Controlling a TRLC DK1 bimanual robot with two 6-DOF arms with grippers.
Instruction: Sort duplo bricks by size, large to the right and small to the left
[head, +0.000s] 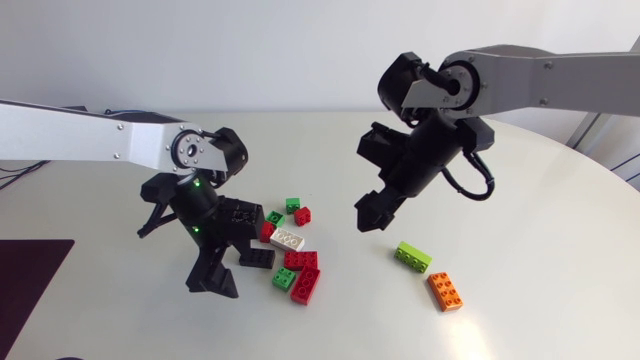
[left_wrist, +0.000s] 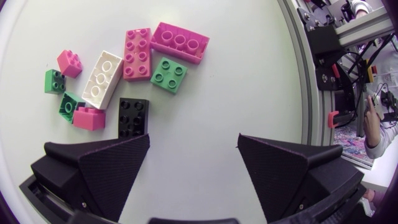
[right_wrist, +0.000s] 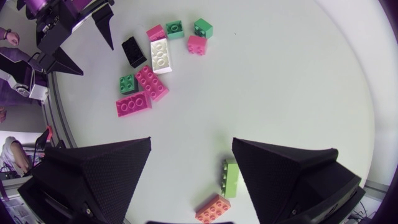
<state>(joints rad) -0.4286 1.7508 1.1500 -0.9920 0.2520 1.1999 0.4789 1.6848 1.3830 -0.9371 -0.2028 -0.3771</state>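
Head view and both wrist views agree that nothing is carried by either arm. The left gripper (left_wrist: 194, 142) is held low over the table with its fingers spread wide and nothing between them. The black brick (left_wrist: 133, 116) lies just ahead of one finger, at the near edge of the unsorted cluster, so it is judged the likeliest next pick. Behind it the white brick (left_wrist: 102, 78) and a long red brick (head: 306, 285) are packed close together. A small green brick (head: 293, 205) and a small red brick (head: 302, 215) sit side by side at the cluster's far edge. None of the small pieces is seen set apart to the left, so that half of the sorting is judged not yet begun. The right gripper (head: 372, 212) is raised above the table between the cluster and the right side, its fingers likewise parted and empty. On that side the lime brick (head: 412, 257) and the orange brick (head: 446, 291) lie close together, well apart from the rest. Both are long pieces, presumably placed there as the start of the large group. The tight packing of the cluster is judged to call for a careful approach, lest neighbours be nudged.
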